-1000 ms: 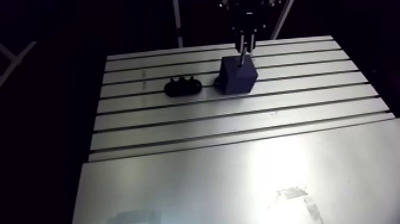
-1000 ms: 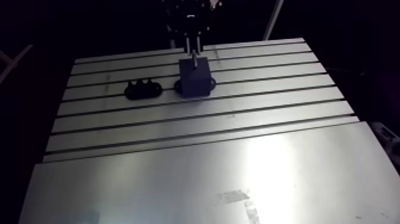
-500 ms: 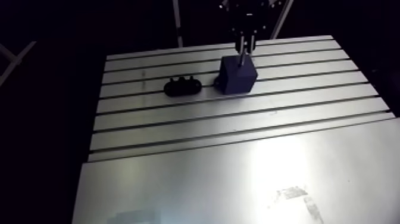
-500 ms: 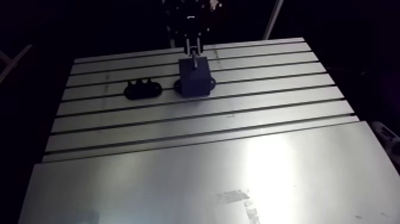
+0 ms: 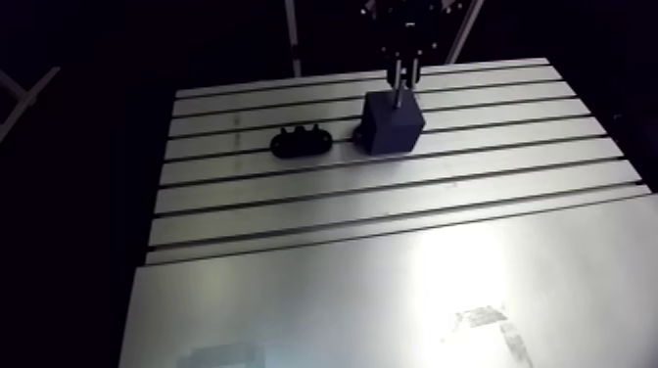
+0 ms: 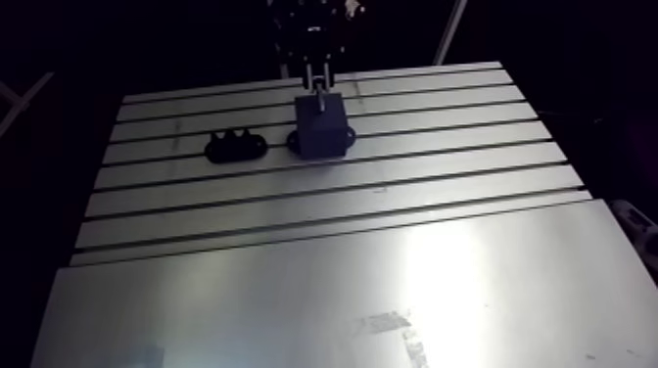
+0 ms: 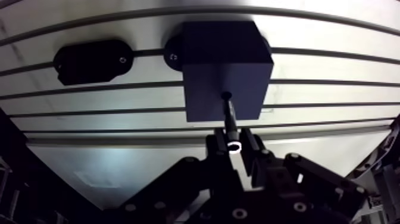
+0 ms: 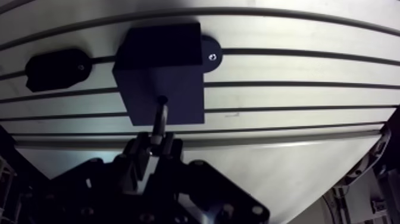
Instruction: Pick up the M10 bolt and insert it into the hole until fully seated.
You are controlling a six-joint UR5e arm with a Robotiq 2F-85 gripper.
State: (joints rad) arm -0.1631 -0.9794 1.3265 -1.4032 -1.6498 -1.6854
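Note:
A dark blue block (image 7: 225,68) stands bolted on the slotted table, with a small hole (image 7: 226,95) in its top face. My gripper (image 7: 233,143) is right above it, shut on the M10 bolt (image 7: 230,116). The bolt's shank points down and its tip sits at the mouth of the hole. In the arm view the gripper (image 5: 402,70) comes down onto the block (image 5: 393,122) near the table's far edge.
A flat black bolt holder (image 7: 90,59) with short pegs lies beside the block, seen in the arm view as the holder (image 5: 301,144) to its left. The slotted aluminium table (image 5: 392,196) gives way to a smooth metal plate (image 5: 392,294) toward the near side.

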